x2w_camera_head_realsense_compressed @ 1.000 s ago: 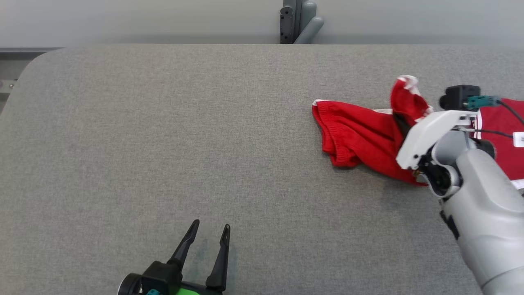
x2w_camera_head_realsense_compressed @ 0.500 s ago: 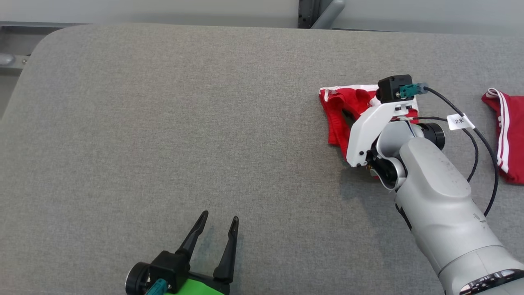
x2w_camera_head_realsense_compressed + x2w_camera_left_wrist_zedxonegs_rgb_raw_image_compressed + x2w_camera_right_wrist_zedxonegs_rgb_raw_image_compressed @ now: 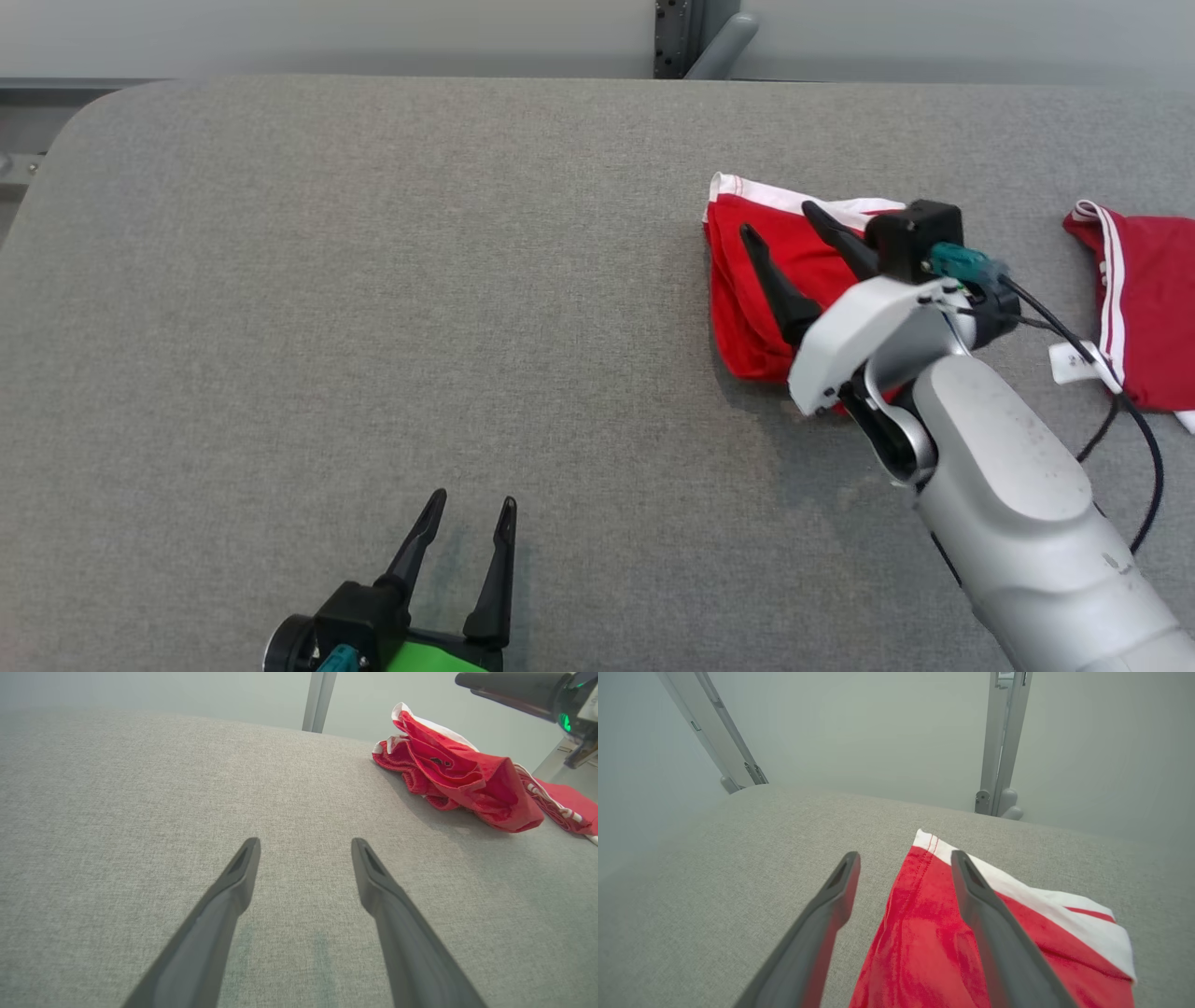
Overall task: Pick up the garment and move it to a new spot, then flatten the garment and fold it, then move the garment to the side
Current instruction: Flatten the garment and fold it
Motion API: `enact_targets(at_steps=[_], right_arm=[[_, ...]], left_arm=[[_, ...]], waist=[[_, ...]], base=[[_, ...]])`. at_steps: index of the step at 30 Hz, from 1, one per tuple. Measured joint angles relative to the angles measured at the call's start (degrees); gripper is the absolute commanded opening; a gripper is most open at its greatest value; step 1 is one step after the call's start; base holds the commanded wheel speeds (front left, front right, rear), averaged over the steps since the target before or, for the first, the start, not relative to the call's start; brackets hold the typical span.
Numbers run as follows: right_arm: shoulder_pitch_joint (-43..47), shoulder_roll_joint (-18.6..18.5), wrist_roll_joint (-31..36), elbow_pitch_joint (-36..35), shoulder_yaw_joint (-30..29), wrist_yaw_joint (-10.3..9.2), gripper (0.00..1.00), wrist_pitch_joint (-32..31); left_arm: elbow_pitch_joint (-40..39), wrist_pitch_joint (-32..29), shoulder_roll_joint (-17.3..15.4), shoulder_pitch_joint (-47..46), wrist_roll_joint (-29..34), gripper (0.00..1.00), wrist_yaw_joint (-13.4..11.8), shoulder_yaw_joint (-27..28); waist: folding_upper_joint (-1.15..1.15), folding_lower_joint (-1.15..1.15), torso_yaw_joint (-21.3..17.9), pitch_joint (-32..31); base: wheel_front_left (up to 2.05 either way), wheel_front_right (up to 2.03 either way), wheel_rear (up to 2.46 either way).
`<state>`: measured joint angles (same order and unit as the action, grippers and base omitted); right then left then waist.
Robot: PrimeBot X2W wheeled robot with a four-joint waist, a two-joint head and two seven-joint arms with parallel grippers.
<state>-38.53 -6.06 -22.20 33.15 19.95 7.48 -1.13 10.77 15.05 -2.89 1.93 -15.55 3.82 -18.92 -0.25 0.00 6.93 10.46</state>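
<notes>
Fingers (image 3: pixel 773 285), right gripper (image 3: pixel 777 218): spread wide, gripping nothing, poised over the garment (image 3: pixel 742 327).
Left gripper (image 3: pixel 473 498): spread wide, empty, above the table (image 3: pixel 373 280) near its front edge.
Garment: red, white-trimmed, bunched on the table's right half, toward its far edge.
Second red garment (image 3: pixel 1148 308): at the table's right edge.

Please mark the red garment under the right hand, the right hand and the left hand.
red garment (image 3: pixel 742 327), head view, its left red part.
right hand (image 3: pixel 777 217), head view, between its fingertips.
left hand (image 3: pixel 473 498), head view, between its fingertips.
</notes>
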Motion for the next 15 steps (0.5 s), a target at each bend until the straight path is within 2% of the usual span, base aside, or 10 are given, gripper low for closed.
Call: enact_targets(at_steps=[4, 5, 11, 15], right_arm=[[6.00, -4.16, 3.83, -7.01, -1.01, 0.01, 1.00, 5.47], [9.62, -5.31, 5.56, -9.71, -3.22, 0.01, 1.00, 8.23], [20.86, -6.49, 11.63, -13.78, -12.13, 0.02, 1.00, 14.46], [27.76, -4.63, 14.82, -15.50, -19.84, 0.02, 1.00, 15.92]], left_arm=[[-1.13, 0.00, 0.01, 0.99, -0.02, 1.00, -0.40, 0.90], [-1.38, -0.01, 0.00, 1.43, -0.03, 1.00, -0.57, 1.45], [-2.14, 0.00, 0.00, 2.25, -0.04, 1.00, -0.79, 2.41], [-3.04, 0.00, 0.01, 2.60, -0.14, 1.00, -1.29, 3.75]], waist=[[0.00, 0.00, -1.53, -0.55], [0.00, 0.00, -2.35, -0.78], [0.00, 0.00, -3.99, -1.91], [0.00, 0.00, -4.23, -3.08]], base=[[0.00, 0.00, 0.00], [0.00, 0.00, 0.00], [0.00, 0.00, 0.00], [0.00, 0.00, 0.00]])
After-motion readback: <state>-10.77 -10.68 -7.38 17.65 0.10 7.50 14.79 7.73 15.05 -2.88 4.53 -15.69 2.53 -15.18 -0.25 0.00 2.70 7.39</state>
